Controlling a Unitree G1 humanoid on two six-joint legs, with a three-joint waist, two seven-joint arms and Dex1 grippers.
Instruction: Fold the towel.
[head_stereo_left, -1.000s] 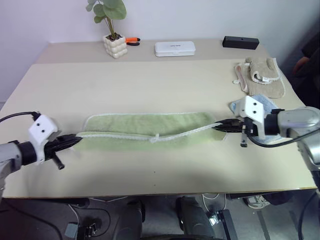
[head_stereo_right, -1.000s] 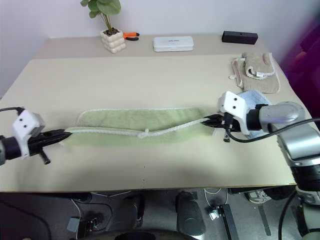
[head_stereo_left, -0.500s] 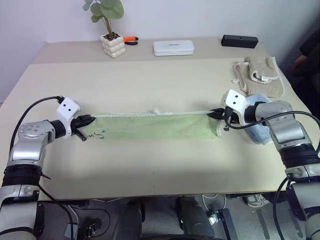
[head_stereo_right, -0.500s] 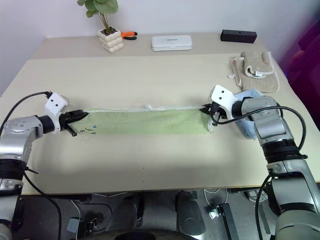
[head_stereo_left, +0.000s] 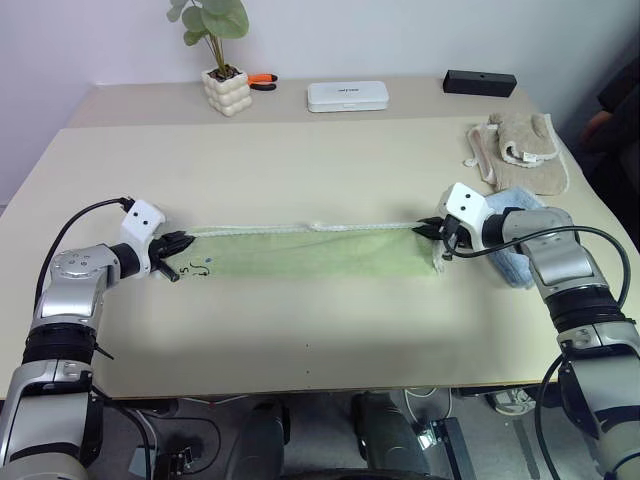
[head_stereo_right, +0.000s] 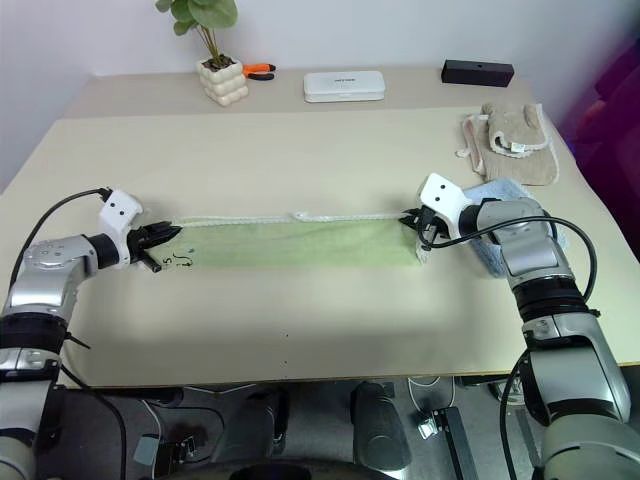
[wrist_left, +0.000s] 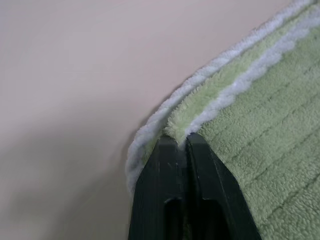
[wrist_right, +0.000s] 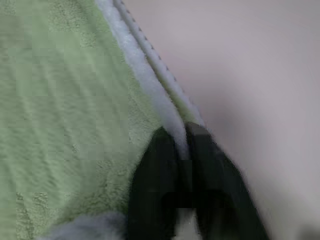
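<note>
We see the towel (head_stereo_left: 310, 254) lying as a long, narrow light green strip across the middle of the table (head_stereo_left: 300, 330), folded lengthwise with two layers stacked. Fluffy ribbed terry; the whitish stitched edge runs along the far long side with a small white loop at mid-length.

Left gripper (head_stereo_left: 180, 242) is at the towel's left end; in the left wrist view its fingers (wrist_left: 165, 175) sit nearly together, pinching the layered corner of the towel. Right gripper (head_stereo_left: 432, 228) is at the right end; its fingers (wrist_right: 155, 170) are parted only a sliver with the white edge between them, so we read it as holding the towel too.

Around: one folded light blue towel (head_stereo_left: 520, 262) just right of the right gripper, one beige mitt-like cloth (head_stereo_left: 522, 148) further back. Along the far edge: one potted plant (head_stereo_left: 225, 62), one orange-handled tool (head_stereo_left: 264, 81), one white flat case (head_stereo_left: 348, 96), one black box (head_stereo_left: 481, 84). Some dark scribble marks on the towel near the left gripper.
</note>
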